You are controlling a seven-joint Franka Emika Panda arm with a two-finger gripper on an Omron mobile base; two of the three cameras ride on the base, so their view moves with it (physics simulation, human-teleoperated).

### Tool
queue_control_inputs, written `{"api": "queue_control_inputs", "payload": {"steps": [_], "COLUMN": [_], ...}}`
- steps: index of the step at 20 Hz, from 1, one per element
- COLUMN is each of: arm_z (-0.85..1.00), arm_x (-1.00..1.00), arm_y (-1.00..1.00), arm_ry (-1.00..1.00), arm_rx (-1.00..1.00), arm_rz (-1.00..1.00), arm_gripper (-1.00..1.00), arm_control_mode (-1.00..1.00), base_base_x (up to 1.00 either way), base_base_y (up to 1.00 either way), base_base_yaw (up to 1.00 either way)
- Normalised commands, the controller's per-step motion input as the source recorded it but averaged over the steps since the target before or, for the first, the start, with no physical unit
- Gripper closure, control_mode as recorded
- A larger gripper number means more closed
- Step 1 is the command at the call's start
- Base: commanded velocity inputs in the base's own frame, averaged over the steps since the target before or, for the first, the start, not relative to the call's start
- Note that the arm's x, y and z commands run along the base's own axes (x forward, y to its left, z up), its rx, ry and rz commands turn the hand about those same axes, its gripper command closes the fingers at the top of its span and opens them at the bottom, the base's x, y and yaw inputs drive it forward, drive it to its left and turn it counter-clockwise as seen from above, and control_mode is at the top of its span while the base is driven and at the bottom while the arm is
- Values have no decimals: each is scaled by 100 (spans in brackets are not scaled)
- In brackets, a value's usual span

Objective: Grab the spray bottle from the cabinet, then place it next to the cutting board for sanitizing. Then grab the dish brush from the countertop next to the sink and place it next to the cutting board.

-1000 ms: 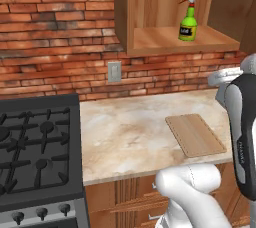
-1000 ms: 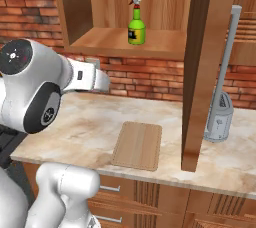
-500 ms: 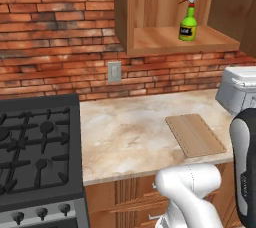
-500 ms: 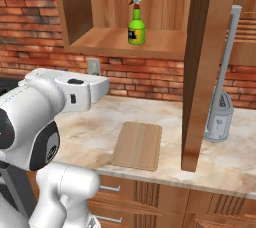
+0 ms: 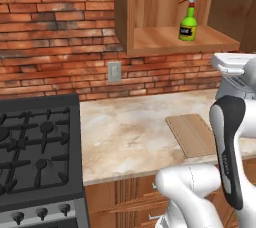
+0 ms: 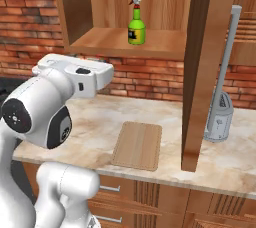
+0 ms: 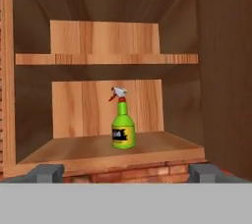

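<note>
Facing cabinet [image 7: 103, 154], gripper [image 7: 126, 173] jaws wide apart, empty; spray bottle [image 7: 123, 125] upright on shelf, centred well beyond fingertips.

spray bottle [image 7: 123, 128] upright on cabinet [image 7: 88, 153] shelf; cutting board [image 6: 138, 145] flat on countertop [image 6: 95, 122].

I can't read any text from here. The spray bottle [image 7: 123, 128] on the cabinet [image 7: 106, 152] shelf carries a bright yellow label with a dark patch, but whatever is printed on it is too blurred to make out.
</note>
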Motion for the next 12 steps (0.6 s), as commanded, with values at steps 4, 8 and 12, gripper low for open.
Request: {"api": "queue_control_inputs", "payload": {"steps": [4,8,12], "arm_z": [50,43,20], "arm_x": [42,43,54], "arm_y": [-17,-18,-5], "arm_ry": [1,-1,4], "arm_rx": [0,0,0], "arm_rz": [0,2,1], "arm_gripper": [-100,-100,-100], "arm_control_mode": [-100,-100,-100], "base_base_x": [0,0,0], "base_base_y": [0,0,0], "base_base_yaw": [0,0,0]}}
